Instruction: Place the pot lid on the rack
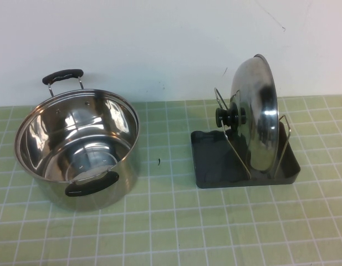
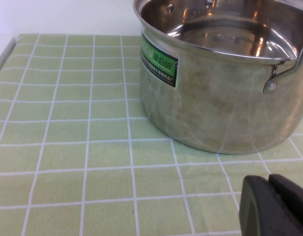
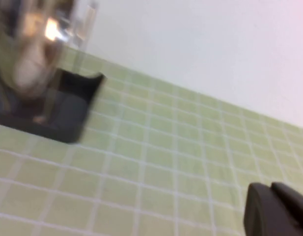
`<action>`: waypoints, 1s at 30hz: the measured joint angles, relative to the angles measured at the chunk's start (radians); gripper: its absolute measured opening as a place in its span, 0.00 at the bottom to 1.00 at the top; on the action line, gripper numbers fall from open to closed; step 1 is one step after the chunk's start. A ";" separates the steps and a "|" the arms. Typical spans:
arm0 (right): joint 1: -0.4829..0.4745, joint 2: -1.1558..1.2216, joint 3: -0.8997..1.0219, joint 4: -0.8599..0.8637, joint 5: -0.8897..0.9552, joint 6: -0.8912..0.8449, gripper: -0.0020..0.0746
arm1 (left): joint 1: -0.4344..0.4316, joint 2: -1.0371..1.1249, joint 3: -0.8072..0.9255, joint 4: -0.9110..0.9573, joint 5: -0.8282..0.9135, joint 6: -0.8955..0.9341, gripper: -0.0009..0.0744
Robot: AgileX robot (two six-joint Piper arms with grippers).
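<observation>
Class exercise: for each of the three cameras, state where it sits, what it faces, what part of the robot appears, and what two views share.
High view: raised on the robot's side, angled down at the pot and the pot lid standing in the rack; no arm shows.
Left wrist view: low beside the pot; left gripper at the edge.
Right wrist view: low, facing the rack; right gripper in the corner.
Shared: high and left wrist show the pot.

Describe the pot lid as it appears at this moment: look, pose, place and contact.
The pot lid is a round, domed, shiny steel lid with a black knob at its centre. It stands on edge in the rack, held among the wire loops, knob facing the pot. Neither gripper touches it: the left gripper is low beside the pot, the right gripper is away from the rack, over the table.
</observation>
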 joint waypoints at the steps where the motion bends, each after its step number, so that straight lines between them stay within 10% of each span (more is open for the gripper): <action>1: -0.018 -0.019 0.030 -0.032 -0.014 0.023 0.02 | 0.000 0.000 0.000 0.000 0.000 0.000 0.01; 9: -0.044 -0.085 0.200 -0.298 -0.035 0.308 0.02 | 0.000 0.000 0.000 0.000 0.002 0.000 0.01; 30: 0.053 -0.090 0.205 -0.321 -0.058 0.486 0.02 | 0.000 0.000 0.000 0.000 0.002 0.004 0.01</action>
